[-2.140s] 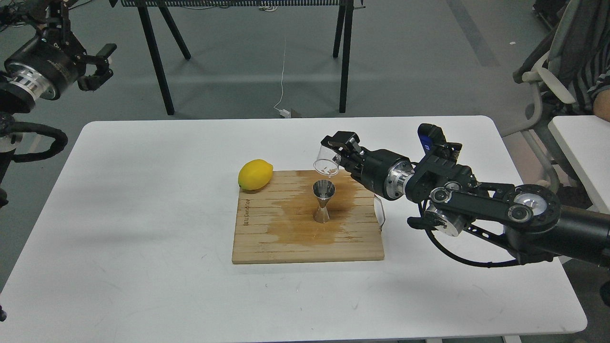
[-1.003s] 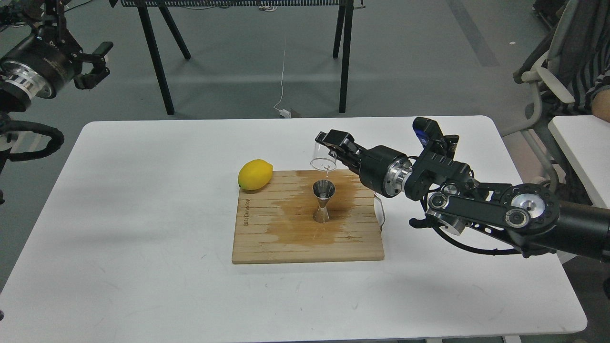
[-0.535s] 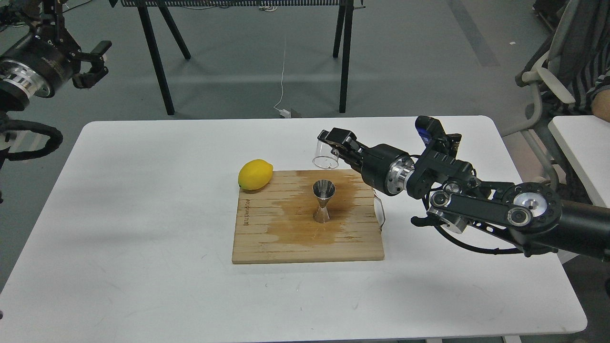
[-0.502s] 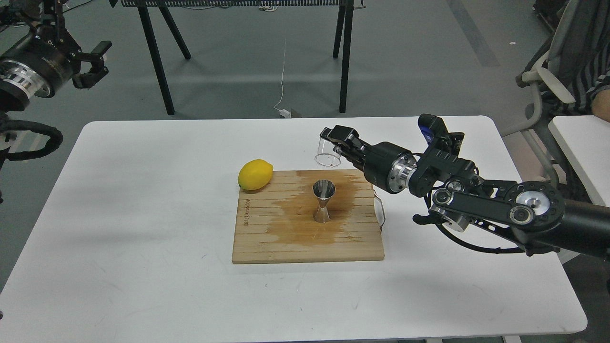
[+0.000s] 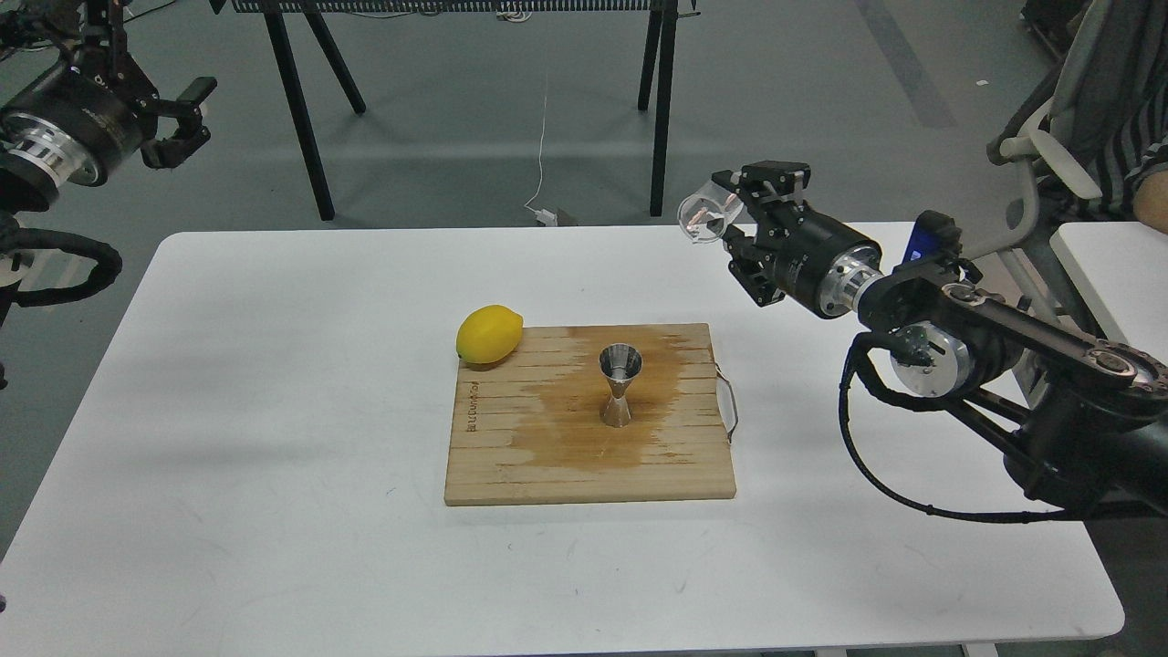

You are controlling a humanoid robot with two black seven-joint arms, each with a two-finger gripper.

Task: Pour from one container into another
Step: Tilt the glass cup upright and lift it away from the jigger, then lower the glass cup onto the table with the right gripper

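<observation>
Both arms are matte black, built of thick cylindrical links with bright silver metal rings at the wrist joints. The right arm [image 5: 958, 338] carries a blue block, round silver joint caps and a looping black cable; a black cable also curls beside the left arm [image 5: 55, 137].

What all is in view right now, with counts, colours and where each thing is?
Lemon: one, yellow, on the board's far left corner.
Jigger: one, steel, upright mid-board.
Cutting board: one, wooden with a wet stain, table centre.
Glass cup: one, clear, held tipped above the table's far right.
Tables: two, white, the second at the right edge.
Right gripper: black, jaws shut on the cup.
Left gripper: black, raised far left, holding nothing.
</observation>
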